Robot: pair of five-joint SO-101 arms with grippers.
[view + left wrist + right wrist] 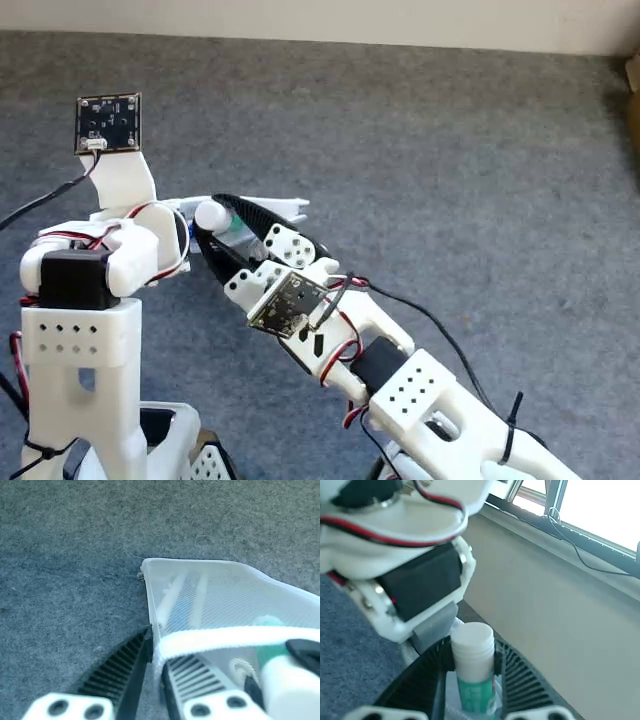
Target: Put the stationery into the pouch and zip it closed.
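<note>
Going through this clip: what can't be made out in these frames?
Left wrist view: the items inside the pouch are blurred shapes behind its mesh, and the left gripper covers part of its rim.
High view: most of the pouch is hidden under the two arms.
Right wrist view: the glue stick in the right gripper is cut off by the frame edge.

No legible text or numbers anywhere
</note>
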